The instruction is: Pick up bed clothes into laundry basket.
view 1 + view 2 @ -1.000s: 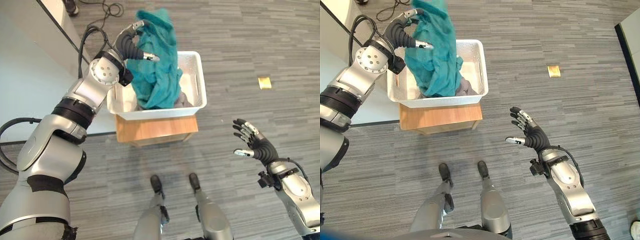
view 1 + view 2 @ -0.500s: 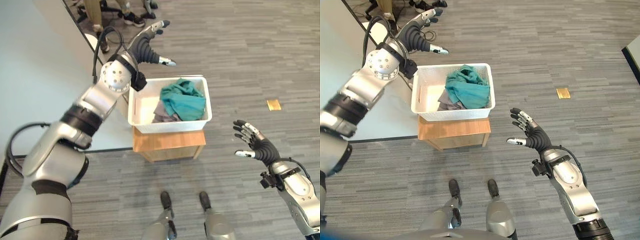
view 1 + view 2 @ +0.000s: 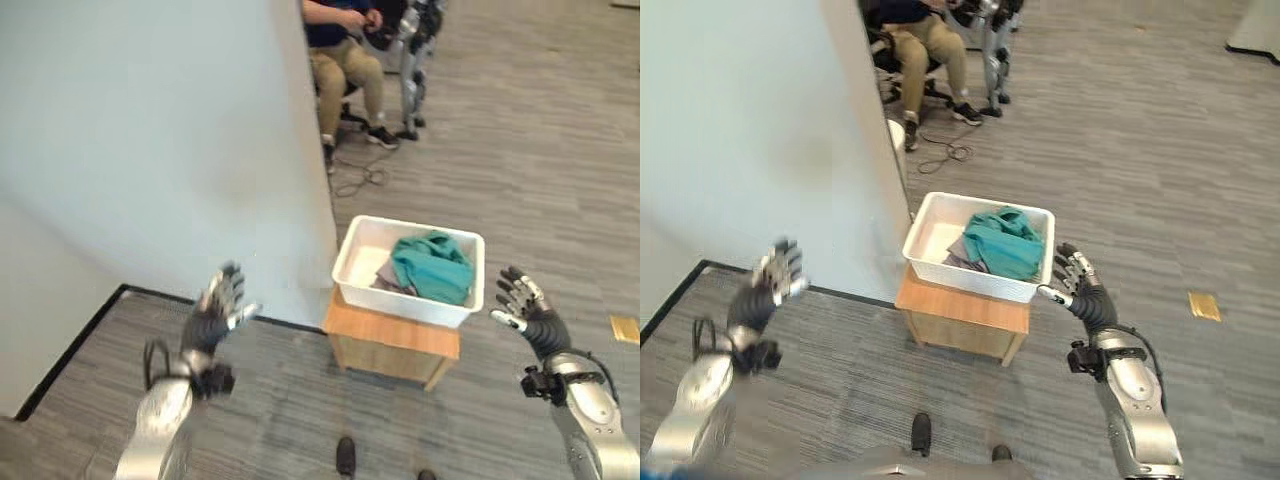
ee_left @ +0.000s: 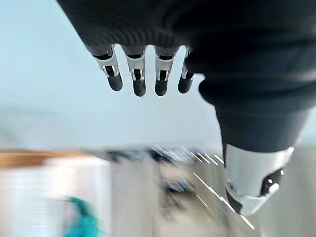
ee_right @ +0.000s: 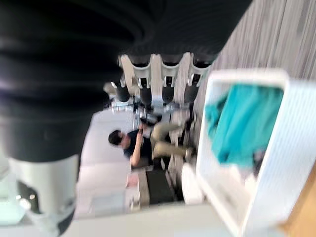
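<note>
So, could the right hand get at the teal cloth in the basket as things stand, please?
Probably yes: the right hand hovers open beside the white basket, whose top is uncovered, with the teal cloth on top.

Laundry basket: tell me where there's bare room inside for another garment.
In the laundry basket, the end nearest the wall shows bare white bottom. The teal cloth and the grey cloth beside it crowd the rest, toward the right hand.

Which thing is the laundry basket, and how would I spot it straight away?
Start at the pale wall and follow its near corner to the low wooden stand on the grey floor. The laundry basket sits on that stand: a white rectangular tub. A teal cloth is heaped inside it over something grey, which nothing else nearby has.
</note>
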You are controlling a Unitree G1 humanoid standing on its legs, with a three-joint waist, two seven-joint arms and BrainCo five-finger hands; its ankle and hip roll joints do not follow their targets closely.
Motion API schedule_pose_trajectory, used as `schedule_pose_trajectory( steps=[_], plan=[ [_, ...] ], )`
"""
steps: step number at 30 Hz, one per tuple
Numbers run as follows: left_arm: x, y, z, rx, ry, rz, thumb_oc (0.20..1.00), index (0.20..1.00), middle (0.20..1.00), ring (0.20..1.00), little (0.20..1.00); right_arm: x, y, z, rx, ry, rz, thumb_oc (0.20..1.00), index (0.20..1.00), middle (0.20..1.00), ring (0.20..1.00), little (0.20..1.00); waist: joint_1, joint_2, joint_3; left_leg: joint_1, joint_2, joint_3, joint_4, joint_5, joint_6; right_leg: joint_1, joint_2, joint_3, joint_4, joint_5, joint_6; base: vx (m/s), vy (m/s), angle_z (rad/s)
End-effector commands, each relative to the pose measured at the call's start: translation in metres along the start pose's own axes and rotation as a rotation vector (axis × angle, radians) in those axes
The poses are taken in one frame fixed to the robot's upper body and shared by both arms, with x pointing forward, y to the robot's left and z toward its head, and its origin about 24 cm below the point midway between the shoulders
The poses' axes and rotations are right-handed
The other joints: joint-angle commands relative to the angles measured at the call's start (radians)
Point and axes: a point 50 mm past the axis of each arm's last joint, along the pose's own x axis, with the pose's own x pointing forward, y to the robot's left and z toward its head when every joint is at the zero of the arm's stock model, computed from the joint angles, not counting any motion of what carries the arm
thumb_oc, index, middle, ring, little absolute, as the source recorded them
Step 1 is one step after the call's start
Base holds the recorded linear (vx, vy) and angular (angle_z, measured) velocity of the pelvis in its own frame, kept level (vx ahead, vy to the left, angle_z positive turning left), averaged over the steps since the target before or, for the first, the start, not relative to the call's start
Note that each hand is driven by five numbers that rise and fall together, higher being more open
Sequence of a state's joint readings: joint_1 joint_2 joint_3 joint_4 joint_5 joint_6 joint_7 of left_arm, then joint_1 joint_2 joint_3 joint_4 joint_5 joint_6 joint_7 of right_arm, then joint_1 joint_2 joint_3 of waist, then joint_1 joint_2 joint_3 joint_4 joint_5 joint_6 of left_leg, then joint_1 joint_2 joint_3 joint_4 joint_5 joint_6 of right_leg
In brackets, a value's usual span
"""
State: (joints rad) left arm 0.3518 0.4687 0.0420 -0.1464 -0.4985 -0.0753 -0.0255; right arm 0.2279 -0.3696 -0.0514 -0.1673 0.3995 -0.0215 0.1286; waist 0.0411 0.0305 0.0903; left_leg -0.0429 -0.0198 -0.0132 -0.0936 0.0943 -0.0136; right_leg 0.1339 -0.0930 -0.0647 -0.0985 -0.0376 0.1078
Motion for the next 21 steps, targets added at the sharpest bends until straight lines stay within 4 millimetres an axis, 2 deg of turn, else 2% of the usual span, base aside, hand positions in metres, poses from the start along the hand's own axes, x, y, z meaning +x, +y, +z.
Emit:
schedule_pose_trajectory(
  steps=[1,6,8,10,11,12,13,14,15,16,17,18,19,20,21],
  plan=[
    [0.016,-0.004,0.021,-0.107,-0.122,-0.028,1.000,1.000,1.000,1.000,1.000,0.003,0.013,0.010,0.008,-0.048,0.100,1.000,1.000,1.000,1.000,1.000,0.021,-0.026,-0.030,0.022,0.005,-0.054,0.013,-0.008,-0.016,-0.022,0.005,0.000,0.092,-0.035,-0.003,0.00,-0.084,0.30],
    [0.011,-0.010,0.015,-0.128,-0.099,-0.051,1.000,1.000,1.000,1.000,1.000,0.004,0.015,0.014,-0.036,-0.054,0.137,1.000,1.000,1.000,1.000,1.000,0.063,-0.028,-0.023,-0.010,0.006,-0.132,0.021,0.025,-0.037,-0.005,0.019,-0.060,0.089,-0.052,-0.021,-0.04,-0.087,0.48],
    [0.012,-0.010,0.020,-0.106,-0.116,-0.052,1.000,1.000,1.000,1.000,1.000,0.009,0.015,0.020,-0.082,-0.075,0.159,1.000,1.000,1.000,1.000,1.000,0.097,-0.033,0.006,-0.052,0.000,-0.180,0.059,0.043,-0.058,0.002,0.025,-0.096,0.080,-0.055,-0.033,-0.07,-0.110,0.47],
    [0.013,-0.010,0.024,-0.117,-0.143,-0.042,1.000,1.000,1.000,1.000,1.000,0.015,0.013,0.025,-0.106,-0.089,0.165,1.000,1.000,1.000,1.000,1.000,0.128,-0.038,0.052,-0.118,-0.014,-0.197,0.148,0.040,-0.078,0.004,0.015,-0.146,0.082,-0.058,-0.038,-0.16,-0.086,0.82],
    [0.015,-0.009,0.027,-0.119,-0.156,-0.032,1.000,1.000,1.000,1.000,1.000,0.020,0.012,0.030,-0.135,-0.103,0.169,1.000,1.000,1.000,1.000,1.000,0.129,-0.041,0.069,-0.157,-0.011,-0.138,0.196,0.036,-0.069,-0.004,0.007,-0.189,0.082,-0.045,-0.038,-0.19,-0.042,1.45],
    [0.016,-0.008,0.026,-0.115,-0.155,-0.021,1.000,1.000,1.000,1.000,1.000,0.023,0.010,0.033,-0.162,-0.114,0.160,1.000,1.000,1.000,1.000,1.000,0.113,-0.049,0.068,-0.157,0.020,-0.011,0.215,0.015,-0.048,-0.006,-0.003,-0.225,0.084,-0.046,-0.038,-0.18,-0.014,1.72],
    [0.016,-0.005,0.025,-0.110,-0.152,-0.004,1.000,1.000,1.000,1.000,1.000,0.025,0.009,0.037,-0.195,-0.126,0.149,1.000,1.000,1.000,1.000,1.000,0.096,-0.054,0.057,-0.152,0.060,0.155,0.229,-0.004,-0.031,-0.011,-0.007,-0.270,0.082,-0.045,-0.037,-0.06,-0.042,1.34],
    [0.017,-0.001,0.025,-0.090,-0.153,0.017,1.000,1.000,1.000,1.000,1.000,0.025,0.006,0.042,-0.212,-0.147,0.121,1.000,1.000,1.000,1.000,1.000,0.072,-0.060,0.041,-0.119,0.107,0.329,0.237,-0.047,-0.034,-0.002,-0.010,-0.319,0.083,-0.065,-0.033,-0.06,-0.020,1.97],
    [0.017,0.001,0.025,-0.075,-0.147,0.023,1.000,1.000,1.000,1.000,1.000,0.024,0.004,0.044,-0.203,-0.160,0.091,1.000,1.000,1.000,1.000,1.000,0.064,-0.063,0.036,-0.106,0.136,0.429,0.268,-0.083,-0.026,0.006,-0.014,-0.351,0.081,-0.077,-0.039,-0.06,0.000,2.05],
    [0.018,0.003,0.029,-0.049,-0.160,0.031,1.000,1.000,1.000,1.000,1.000,0.025,0.002,0.046,-0.189,-0.173,0.067,1.000,1.000,1.000,1.000,1.000,0.057,-0.062,0.029,-0.098,0.167,0.525,0.293,-0.093,-0.023,0.011,-0.024,-0.401,0.085,-0.077,-0.044,-0.09,0.067,1.84],
    [0.019,0.005,0.030,-0.037,-0.163,0.048,1.000,1.000,1.000,1.000,1.000,0.025,0.002,0.045,-0.185,-0.180,0.044,1.000,1.000,1.000,1.000,1.000,0.059,-0.061,0.023,-0.089,0.173,0.549,0.296,-0.122,-0.019,0.016,-0.030,-0.435,0.097,-0.086,-0.044,0.07,0.209,1.20],
    [0.014,0.010,0.029,-0.054,-0.173,0.098,1.000,1.000,1.000,1.000,1.000,0.023,0.002,0.037,-0.171,-0.154,0.023,1.000,1.000,1.000,1.000,1.000,0.091,-0.037,0.002,-0.069,0.126,0.486,0.206,-0.107,-0.017,0.035,-0.049,-0.488,0.134,-0.091,-0.032,0.12,0.208,1.27],
    [0.013,0.010,0.029,-0.054,-0.170,0.099,1.000,1.000,1.000,1.000,1.000,0.023,0.002,0.037,-0.172,-0.151,0.023,1.000,1.000,1.000,1.000,1.000,0.084,-0.038,0.001,-0.064,0.117,0.479,0.194,-0.102,-0.013,0.036,-0.055,-0.496,0.140,-0.094,-0.027,0.22,0.259,1.57],
    [0.014,0.011,0.029,-0.061,-0.173,0.123,1.000,1.000,1.000,1.000,1.000,0.023,0.004,0.034,-0.170,-0.144,0.024,1.000,1.000,1.000,1.000,1.000,0.091,-0.035,-0.002,-0.052,0.093,0.449,0.191,-0.116,0.004,0.025,-0.091,-0.528,0.246,-0.096,-0.021,0.19,0.181,1.24],
    [0.015,0.014,0.031,-0.055,-0.182,0.146,1.000,1.000,1.000,1.000,1.000,0.025,0.004,0.033,-0.167,-0.143,0.014,1.000,1.000,1.000,1.000,1.000,0.097,-0.031,-0.004,-0.031,0.072,0.423,0.181,-0.132,0.023,0.003,-0.124,-0.533,0.350,-0.056,-0.007,0.30,0.343,1.15]
  ],
)
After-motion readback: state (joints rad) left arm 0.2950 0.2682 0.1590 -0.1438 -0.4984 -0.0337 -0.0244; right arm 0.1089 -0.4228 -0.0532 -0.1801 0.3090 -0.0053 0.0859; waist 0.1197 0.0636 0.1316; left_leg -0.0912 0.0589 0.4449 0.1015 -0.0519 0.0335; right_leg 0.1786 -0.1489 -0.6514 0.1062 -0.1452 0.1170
